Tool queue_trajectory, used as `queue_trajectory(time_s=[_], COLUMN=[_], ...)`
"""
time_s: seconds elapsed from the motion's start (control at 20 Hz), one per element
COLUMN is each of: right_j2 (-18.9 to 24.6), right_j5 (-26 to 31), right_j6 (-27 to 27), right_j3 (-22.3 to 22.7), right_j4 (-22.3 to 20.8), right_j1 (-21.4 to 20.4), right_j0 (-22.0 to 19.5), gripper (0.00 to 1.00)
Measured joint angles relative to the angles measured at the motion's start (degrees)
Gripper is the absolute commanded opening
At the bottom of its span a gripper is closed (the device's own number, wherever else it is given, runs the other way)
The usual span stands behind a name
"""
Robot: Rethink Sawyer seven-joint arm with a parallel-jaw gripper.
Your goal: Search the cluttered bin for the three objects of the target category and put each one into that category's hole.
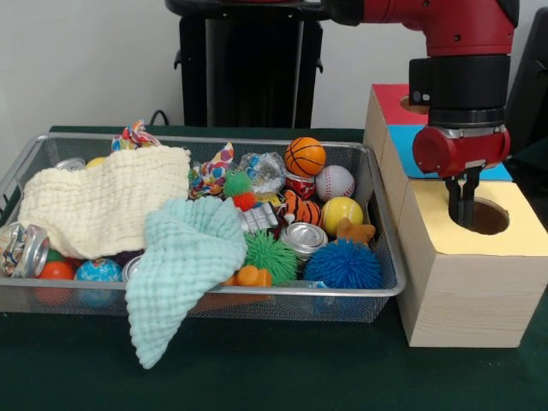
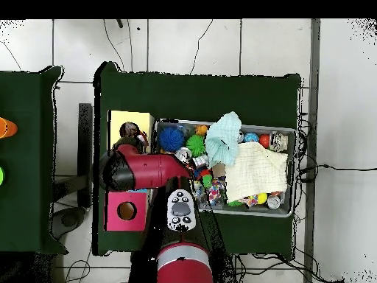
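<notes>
We see the gripper (image 1: 464, 204) closed and empty over the yellow box's hole (image 1: 486, 216); knotted fabric bundles (image 1: 213, 171) lie leftward in the wire-mesh bin (image 1: 381, 244), near its far wall

We count two knotted multicoloured fabric bundles (image 1: 135, 134) (image 1: 214, 169); two waffle-weave cloths, cream (image 1: 103, 205) and mint (image 1: 184, 261); three spiky rubber balls (image 1: 343, 264) (image 1: 271, 255) (image 1: 237, 182).
</notes>
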Motion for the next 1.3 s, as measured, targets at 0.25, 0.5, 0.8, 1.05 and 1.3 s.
queue_trajectory(time_s=[0.25,0.5,0.8,1.05,1.3], right_j2=[0.0,0.0,0.0,0.0,0.0], right_j5=[0.0,0.0,0.0,0.1,2.5], right_j6=[0.0,0.0,0.0,0.0,0.0], right_j3=[-1.1,-1.7,-1.8,-1.8,-1.1], right_j4=[0.0,0.0,0.2,0.2,0.5], right_j1=[1.4,2.0,2.1,2.0,0.3], right_j0=[0.0,0.0,0.0,0.0,0.0], gripper=[0.00,0.00,0.00,0.00,0.00])
